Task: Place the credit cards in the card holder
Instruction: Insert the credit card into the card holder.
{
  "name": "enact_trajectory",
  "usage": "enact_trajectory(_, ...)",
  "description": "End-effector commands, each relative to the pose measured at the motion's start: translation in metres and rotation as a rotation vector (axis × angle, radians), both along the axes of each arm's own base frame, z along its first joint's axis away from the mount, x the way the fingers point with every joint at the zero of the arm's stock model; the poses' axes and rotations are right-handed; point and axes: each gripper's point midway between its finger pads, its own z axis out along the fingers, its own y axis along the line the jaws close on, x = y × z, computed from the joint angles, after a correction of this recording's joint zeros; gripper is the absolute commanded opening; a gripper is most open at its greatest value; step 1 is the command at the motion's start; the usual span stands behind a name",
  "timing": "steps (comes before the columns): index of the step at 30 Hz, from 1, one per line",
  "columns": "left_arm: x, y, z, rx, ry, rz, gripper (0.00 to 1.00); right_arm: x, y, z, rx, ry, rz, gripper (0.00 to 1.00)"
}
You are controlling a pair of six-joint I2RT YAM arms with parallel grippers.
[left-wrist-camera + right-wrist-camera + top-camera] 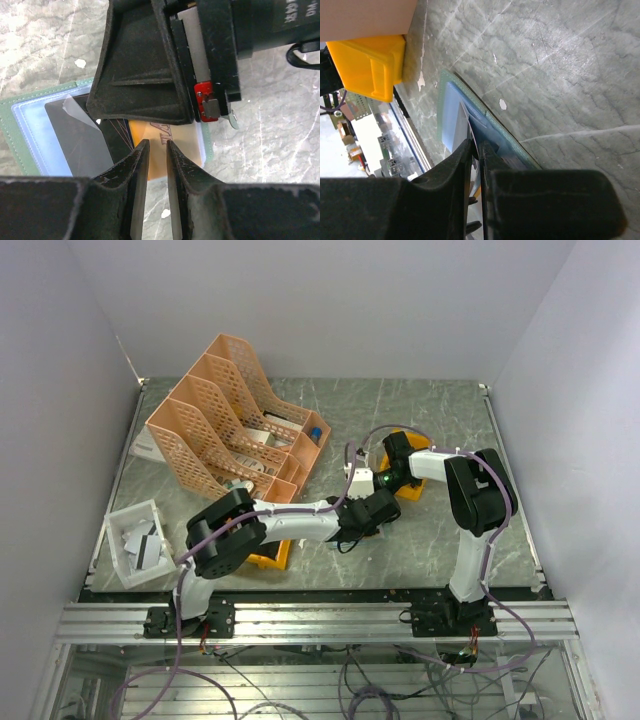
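Around the work, a peach lattice file rack [215, 415] stands far left on the marbled table [420, 410], and a white bin [118, 523] near left holds several grey credit cards [145, 540]. One orange-yellow bin [272, 560] lies under the left arm and a second orange-yellow bin [410, 490] sits just behind the right wrist. Both arms meet at the table's middle, crowding over the card holder [10, 130], which lies open and flat on the marble. Its clear pockets show a dark card [75, 140] on the left and an orange card [182, 145] on the right. The right gripper [477, 150] is pressed down at the holder's inner face, its fingers drawn to a slit around a thin pale sheet [465, 125]; whether that sheet is a card or the pocket's clear flap cannot be told. The left gripper [157, 150] hovers just near of the holder with only a narrow gap between its fingers, and orange card and marble show through that gap with nothing gripped. From above the holder is hidden beneath the two wrists, and the right gripper's black body covers the holder's far half in the left wrist view
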Motion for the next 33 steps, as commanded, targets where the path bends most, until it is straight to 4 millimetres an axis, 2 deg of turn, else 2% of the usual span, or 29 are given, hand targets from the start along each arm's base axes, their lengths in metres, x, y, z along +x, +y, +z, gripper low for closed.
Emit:
enact_trajectory(1,0.007,-0.007,-0.001,-0.004,-0.02,0.027,0.32,-0.005,-0.003,-0.011,-0.013,0.023,-0.001,0.11)
enact_trajectory(5,0.01,-0.005,-0.006,0.013,-0.024,0.049,0.32,-0.005,-0.003,-0.011,-0.015,0.021,-0.002,0.12)
enact_trajectory(11,0.012,0.01,-0.011,0.064,-0.034,0.099,0.33,-0.006,-0.003,-0.011,-0.013,0.022,0.001,0.14)
enact_trajectory(19,0.013,0.023,-0.02,0.116,-0.034,0.145,0.34,-0.006,-0.003,-0.01,-0.008,0.021,0.004,0.21)
enact_trajectory(29,0.014,0.031,-0.012,0.125,-0.053,0.164,0.35,-0.003,-0.003,-0.006,-0.011,-0.004,0.014,0.26)
enact_trajectory(33,0.011,0.025,0.009,0.099,-0.094,0.132,0.35,0.001,-0.004,0.0,-0.014,-0.041,0.02,0.28)
